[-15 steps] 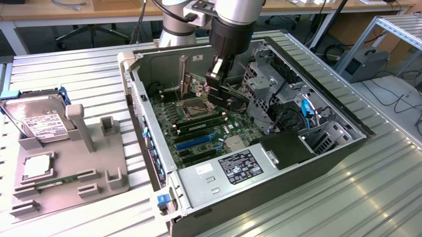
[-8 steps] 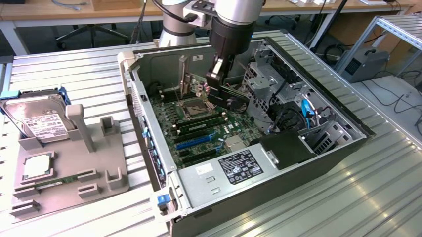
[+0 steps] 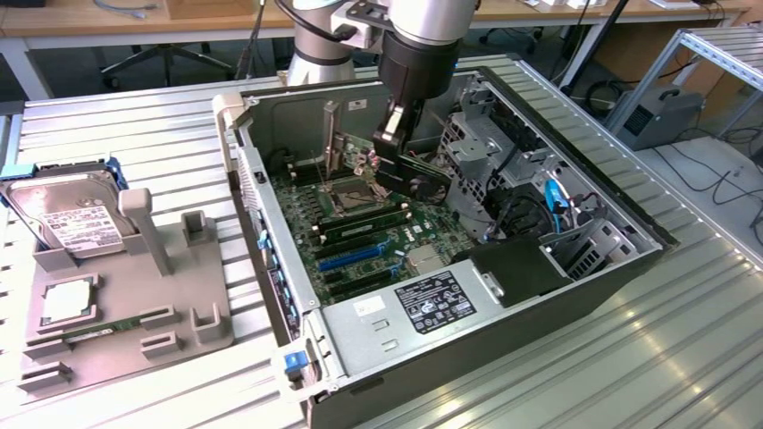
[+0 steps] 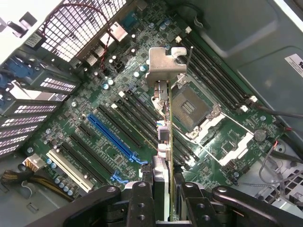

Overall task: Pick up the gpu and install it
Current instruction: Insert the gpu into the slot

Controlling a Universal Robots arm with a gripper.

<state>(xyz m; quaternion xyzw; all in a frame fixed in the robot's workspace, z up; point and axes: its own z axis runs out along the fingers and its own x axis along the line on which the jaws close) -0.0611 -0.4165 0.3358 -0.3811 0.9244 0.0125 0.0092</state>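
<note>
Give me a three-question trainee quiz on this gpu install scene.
1. True or false: the gripper holds the gpu over the motherboard.
2. The hard drive sits: A in the gripper; B on the grey fixture outside the case; C on the motherboard.
3. Fill in: the coloured slot nearest the gpu is ___.
Key: 1 true; 2 B; 3 blue.
</note>
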